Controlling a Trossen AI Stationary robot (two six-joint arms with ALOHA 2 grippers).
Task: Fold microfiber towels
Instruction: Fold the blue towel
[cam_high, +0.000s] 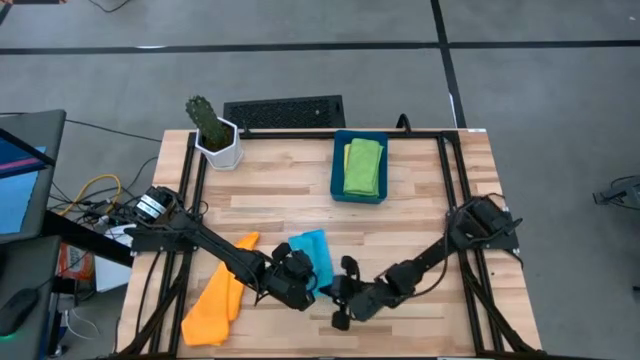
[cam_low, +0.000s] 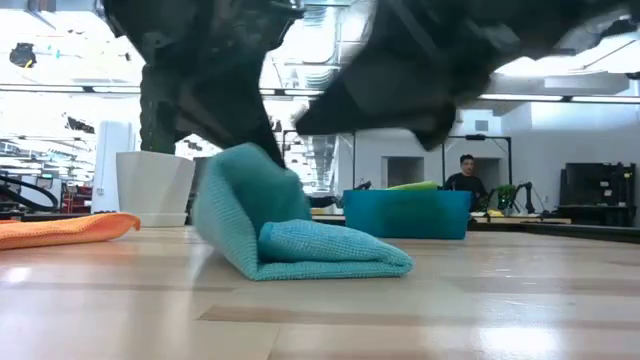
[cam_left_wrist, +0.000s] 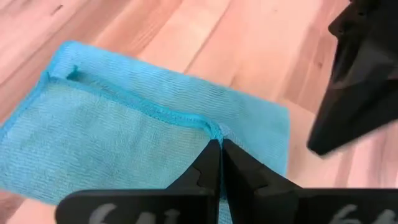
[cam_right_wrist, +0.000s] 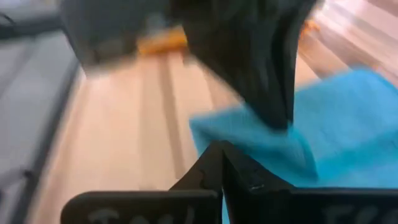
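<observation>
Left wrist view: left fingers (cam_left_wrist: 219, 163) clamped on blue towel's (cam_left_wrist: 118, 140) hem; right fingers (cam_right_wrist: 219, 163) together, seemingly pinching its corner.

Even, bright overhead light fills the room, and shadows on the wooden surface (cam_high: 280, 200) stay soft. Seen from table height, ceiling lights and windows glare white behind dark, blurred arms. The right wrist view is smeared; the blue towel (cam_left_wrist: 124, 137) looks sharp from the left wrist.
</observation>
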